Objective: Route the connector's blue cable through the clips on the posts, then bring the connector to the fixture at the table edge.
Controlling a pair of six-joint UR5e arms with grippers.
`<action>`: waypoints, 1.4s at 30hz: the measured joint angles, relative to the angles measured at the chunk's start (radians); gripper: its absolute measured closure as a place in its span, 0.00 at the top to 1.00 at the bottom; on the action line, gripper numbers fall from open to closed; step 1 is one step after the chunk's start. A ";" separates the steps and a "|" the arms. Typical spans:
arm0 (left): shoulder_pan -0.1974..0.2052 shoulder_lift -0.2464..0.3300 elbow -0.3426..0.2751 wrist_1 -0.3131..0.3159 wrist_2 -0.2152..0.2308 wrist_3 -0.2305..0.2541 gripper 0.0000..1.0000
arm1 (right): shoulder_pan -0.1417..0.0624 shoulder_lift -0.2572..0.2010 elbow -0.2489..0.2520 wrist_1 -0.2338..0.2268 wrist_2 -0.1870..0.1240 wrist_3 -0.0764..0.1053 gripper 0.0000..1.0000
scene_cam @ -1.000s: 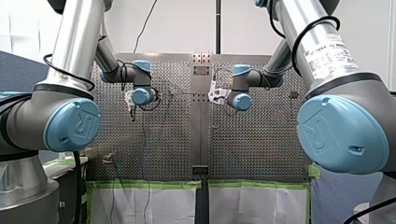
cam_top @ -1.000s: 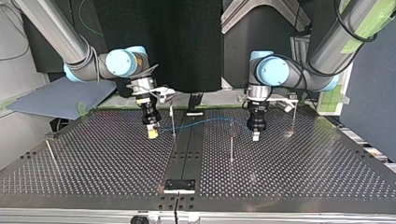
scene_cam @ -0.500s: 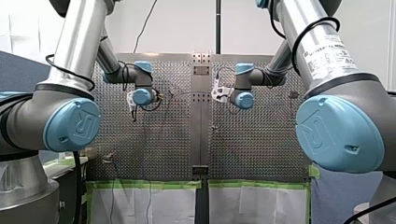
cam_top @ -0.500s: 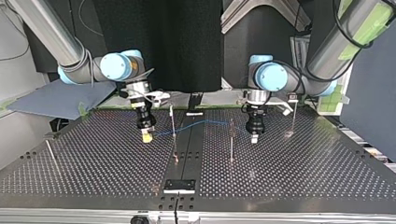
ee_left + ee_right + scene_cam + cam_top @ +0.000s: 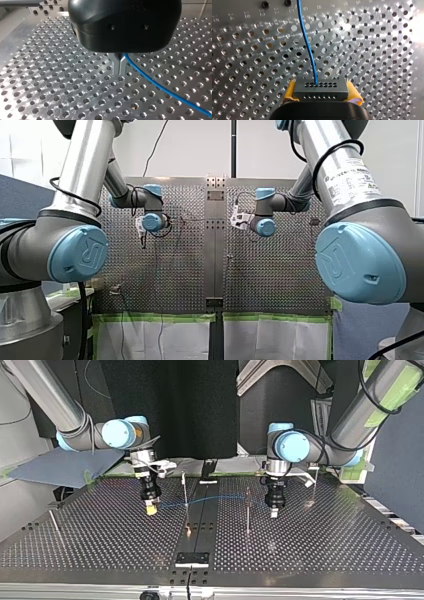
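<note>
A dark grey connector [image 5: 321, 88] with rows of holes sits between the yellow pads [image 5: 290, 91] of my right gripper [image 5: 150, 508], which is shut on it at the top view's left. The blue cable [image 5: 217, 498] runs from the connector nearly level past a thin post [image 5: 184, 487] and a second post [image 5: 247, 510] to my left gripper [image 5: 273, 512]. In the left wrist view the metal fingers [image 5: 117, 65] are shut on the blue cable [image 5: 162, 88] just above the perforated plate. Whether the cable sits inside the posts' clips cannot be made out.
A black fixture [image 5: 192, 559] lies at the near table edge in the top view, on the centre strip. Two more thin posts stand at the far right [image 5: 313, 487] and near left [image 5: 54, 522]. A grey-blue cloth [image 5: 65, 467] lies beyond the table's left corner.
My right gripper has carried the connector toward the top view's left. The cable's raised arc has flattened into a nearly straight line across the two posts. My left gripper has barely shifted.
</note>
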 joint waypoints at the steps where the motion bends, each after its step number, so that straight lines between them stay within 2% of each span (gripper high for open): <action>1: 0.001 0.000 0.000 -0.002 -0.001 0.000 0.00 | -0.002 0.000 0.000 0.000 0.000 0.000 0.00; 3: 0.001 0.000 0.000 -0.006 -0.006 0.000 0.00 | -0.004 0.000 0.000 0.001 0.000 0.000 0.00; 4: 0.001 0.000 0.000 -0.008 -0.010 0.001 0.05 | -0.005 0.000 0.000 0.002 -0.001 0.000 0.00; 5: 0.001 0.000 0.000 -0.009 -0.014 0.002 0.17 | -0.005 0.000 0.000 0.003 -0.002 0.000 0.00; 6: 0.000 0.000 -0.001 -0.010 -0.019 0.005 0.17 | -0.005 0.001 0.000 0.004 -0.003 0.000 0.00; 8: -0.001 0.001 -0.001 -0.015 -0.033 0.017 0.47 | -0.005 0.001 -0.001 0.007 -0.006 -0.001 0.00; 9: -0.003 0.001 -0.001 -0.018 -0.040 0.023 0.47 | -0.005 0.001 -0.001 0.008 -0.008 -0.001 0.00; 11: -0.006 0.001 -0.001 -0.025 -0.054 0.034 0.62 | -0.005 0.002 -0.001 0.011 -0.009 -0.001 0.00; 12: -0.007 0.001 -0.001 -0.030 -0.060 0.037 0.62 | -0.005 0.002 -0.001 0.012 -0.010 -0.001 0.00; 14: -0.008 0.001 -0.001 -0.043 -0.077 0.042 0.87 | -0.005 0.002 -0.001 0.014 -0.011 -0.002 0.00; 15: -0.009 0.000 -0.001 -0.047 -0.083 0.042 0.87 | -0.005 0.002 -0.001 0.015 -0.011 -0.002 0.00; 16: -0.009 0.001 -0.001 -0.051 -0.091 0.040 0.97 | -0.005 0.002 -0.001 0.016 -0.011 -0.003 0.00; 17: -0.009 0.001 -0.001 -0.053 -0.094 0.037 1.00 | -0.005 0.002 -0.001 0.018 -0.011 -0.003 0.00; 25: -0.013 0.001 -0.001 -0.073 -0.096 0.001 1.00 | -0.005 0.003 -0.001 0.028 -0.015 -0.006 0.00; 33: -0.017 0.017 -0.027 -0.098 -0.062 -0.058 1.00 | -0.001 0.003 -0.001 0.032 -0.016 -0.005 0.00; 42: -0.028 0.086 -0.097 -0.100 -0.097 -0.115 1.00 | 0.000 0.003 -0.001 0.039 -0.020 -0.003 0.00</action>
